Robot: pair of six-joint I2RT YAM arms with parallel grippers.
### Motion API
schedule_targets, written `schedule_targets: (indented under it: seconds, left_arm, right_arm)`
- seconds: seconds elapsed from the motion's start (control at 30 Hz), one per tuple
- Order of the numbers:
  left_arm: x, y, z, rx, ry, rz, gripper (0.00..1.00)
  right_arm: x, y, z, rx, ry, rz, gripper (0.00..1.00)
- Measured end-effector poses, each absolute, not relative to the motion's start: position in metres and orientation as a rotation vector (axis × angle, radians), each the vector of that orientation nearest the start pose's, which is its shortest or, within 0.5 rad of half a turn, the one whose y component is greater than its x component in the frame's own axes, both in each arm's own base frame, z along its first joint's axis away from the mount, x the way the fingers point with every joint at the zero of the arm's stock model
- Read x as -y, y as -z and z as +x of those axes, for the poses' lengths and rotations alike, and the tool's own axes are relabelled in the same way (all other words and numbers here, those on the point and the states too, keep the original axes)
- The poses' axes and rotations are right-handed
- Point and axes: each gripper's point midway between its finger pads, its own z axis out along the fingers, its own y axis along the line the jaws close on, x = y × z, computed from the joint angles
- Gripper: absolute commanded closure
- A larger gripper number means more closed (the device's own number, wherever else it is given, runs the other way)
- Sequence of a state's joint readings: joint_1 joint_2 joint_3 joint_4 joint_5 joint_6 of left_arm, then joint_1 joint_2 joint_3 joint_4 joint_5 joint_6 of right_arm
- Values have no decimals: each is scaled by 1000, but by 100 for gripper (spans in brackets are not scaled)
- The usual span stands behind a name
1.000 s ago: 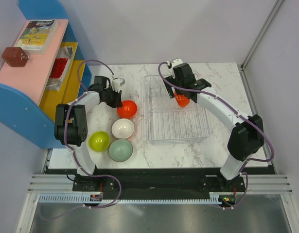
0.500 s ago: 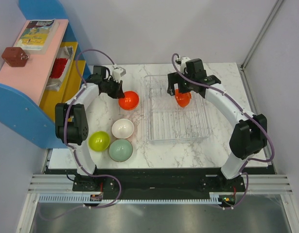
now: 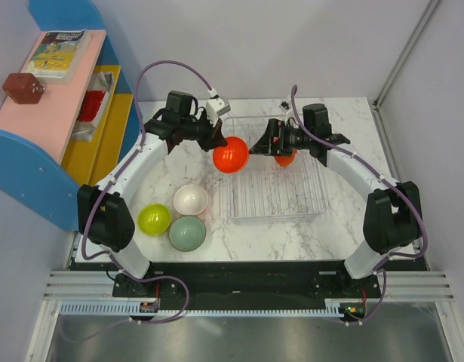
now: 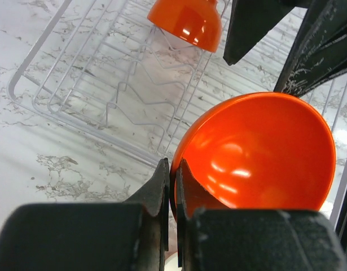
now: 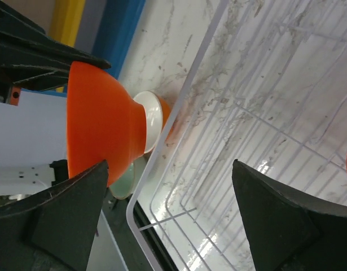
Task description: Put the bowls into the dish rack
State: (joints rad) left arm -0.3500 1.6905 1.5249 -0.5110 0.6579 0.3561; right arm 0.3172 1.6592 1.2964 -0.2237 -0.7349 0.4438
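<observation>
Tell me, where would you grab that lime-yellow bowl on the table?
Pinch its rim from above, on the left side: the lime-yellow bowl sits upright with its mouth open, and the grey-green bowl sits close on its right.

One red-orange bowl (image 3: 231, 154) tips on edge, up off the table at the clear rack (image 3: 275, 197)'s left wall. The second red-orange bowl (image 3: 286, 158) sits inside. The white-inside bowl (image 3: 191, 200), lime bowl (image 3: 154, 219) and grey-green bowl (image 3: 187, 233) cluster left.

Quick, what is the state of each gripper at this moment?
Left gripper: closed on the rim of the glossy red-orange round bowl.
Right gripper: open, holding nothing.
</observation>
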Motion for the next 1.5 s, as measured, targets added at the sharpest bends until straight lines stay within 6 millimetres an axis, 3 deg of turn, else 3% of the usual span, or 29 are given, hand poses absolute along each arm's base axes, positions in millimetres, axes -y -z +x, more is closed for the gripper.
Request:
schedule_targets:
  seconds: [0.13, 0.3, 0.47, 0.63, 0.97, 1.1, 1.2, 1.5]
  left_arm:
    - [247, -235, 387, -1875, 685, 1080, 98]
    - [241, -232, 393, -1893, 630, 1064, 98]
    - [239, -231, 396, -1896, 603, 1059, 98]
    - [241, -232, 395, -1891, 608, 1063, 98]
    - [266, -248, 374, -1806, 638, 1123, 98]
    - [270, -260, 369, -1770, 637, 1132, 98]
    - [271, -261, 368, -1765, 639, 1134, 98]
    - [274, -260, 368, -1761, 636, 1140, 98]
  right_arm:
    - [-259, -222, 361, -2156, -1362, -268, 2]
    - [-269, -252, 345, -2037, -1520, -315, 2]
    - [-273, -270, 339, -1963, -1596, -343, 2]
    - [-274, -269, 340, -1957, -1618, -341, 3]
    - [-279, -238, 353, -2034, -1659, -278, 5]
    - [-280, -239, 350, -2033, -1689, -291, 8]
    - [-281, -241, 350, -2022, -1694, -300, 16]
    - [-282, -242, 345, -2024, -1718, -322, 18]
